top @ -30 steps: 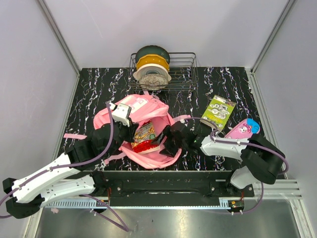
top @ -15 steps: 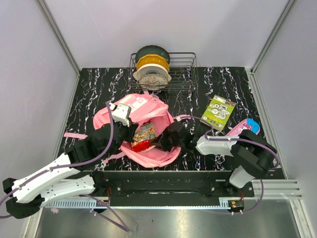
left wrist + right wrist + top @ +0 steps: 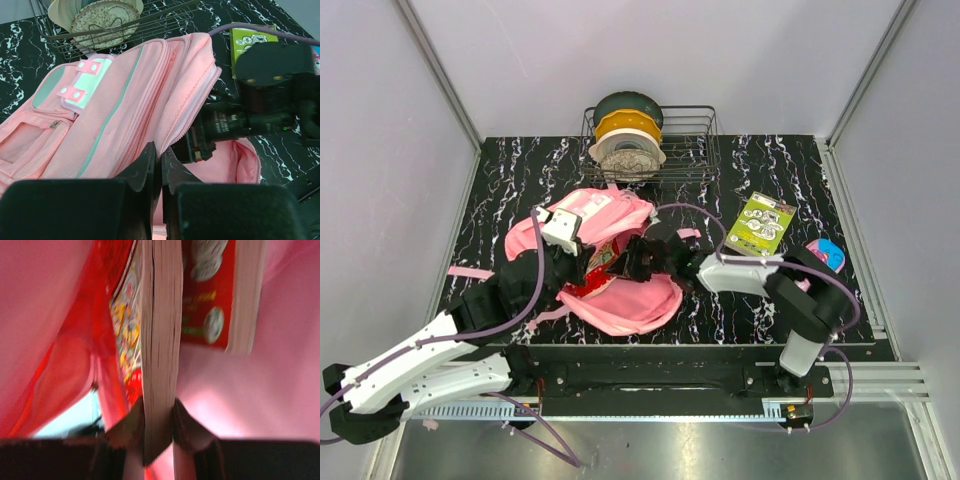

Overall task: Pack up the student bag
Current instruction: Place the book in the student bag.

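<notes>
The pink student bag (image 3: 630, 305) lies open at the table's middle, its front pockets (image 3: 95, 110) turned up. My left gripper (image 3: 576, 262) is shut on the zip edge of the bag's mouth (image 3: 186, 112) and holds it up. My right gripper (image 3: 159, 426) reaches inside the bag and is shut on a book (image 3: 160, 335), its pale page edges between the fingers. A second red-covered book (image 3: 212, 300) sits beside it against the pink lining. From above, only a bit of red cover (image 3: 603, 270) shows beside the right gripper (image 3: 632, 262).
A green card pack (image 3: 760, 225) and a small pink pencil case with a blue end (image 3: 826, 252) lie to the right. A wire dish rack with plates and bowls stands at the back. A pink strap (image 3: 470, 274) trails left.
My right gripper moved left into the bag's mouth and shut on the book. From above, the right gripper now covers most of the book. The left gripper kept its hold.
</notes>
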